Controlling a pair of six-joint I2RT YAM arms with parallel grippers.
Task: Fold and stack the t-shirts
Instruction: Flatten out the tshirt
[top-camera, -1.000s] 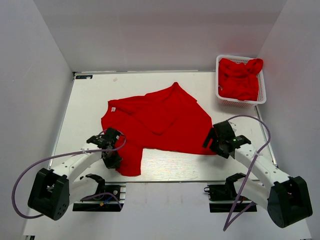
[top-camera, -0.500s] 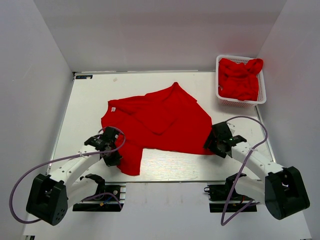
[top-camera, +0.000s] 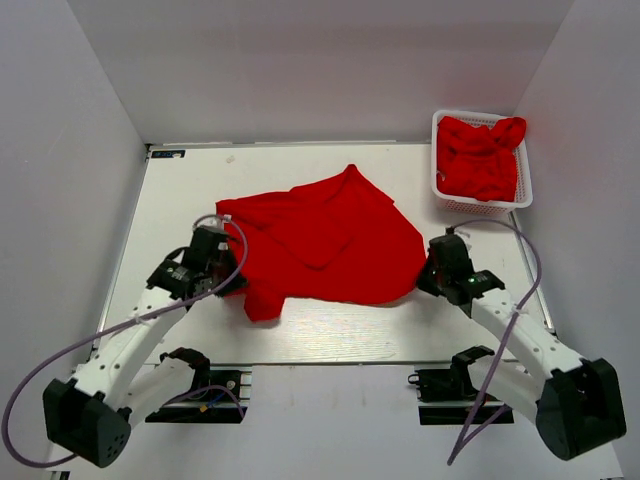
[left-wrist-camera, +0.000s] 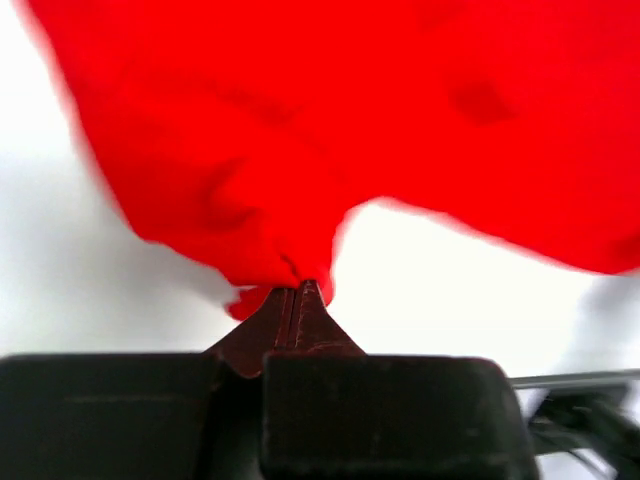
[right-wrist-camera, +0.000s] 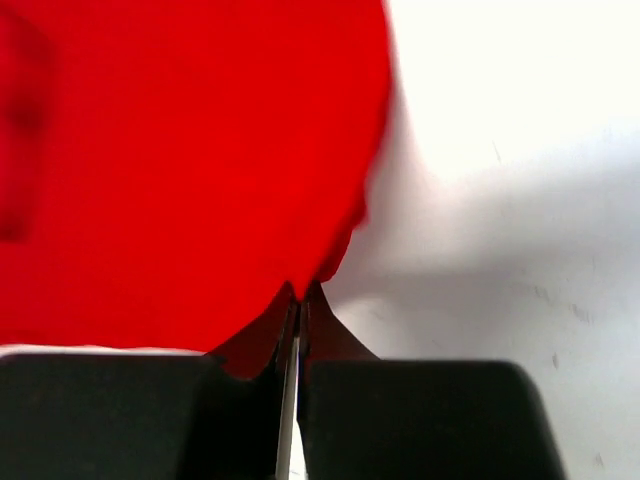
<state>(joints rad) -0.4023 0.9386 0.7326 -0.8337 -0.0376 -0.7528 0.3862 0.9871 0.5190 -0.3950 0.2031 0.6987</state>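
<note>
Top external view gives us one red t-shirt (top-camera: 330, 240) spread mid-tabletop (top-camera: 180, 200), with other red t-shirts (top-camera: 478, 155) heaped in the white basket (top-camera: 480, 207). We see the left pincer (left-wrist-camera: 297, 298) and the right pincer (right-wrist-camera: 298, 300) each clamped shut on a pinch of its edge. We judge it light and limp, best taken at edges. The wrist views are blurred, so we cannot tell how many layers are pinched.

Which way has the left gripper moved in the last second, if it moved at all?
Yes. The left gripper has moved away from the near edge of the table, toward the far wall, dragging the red t-shirt with it.
</note>
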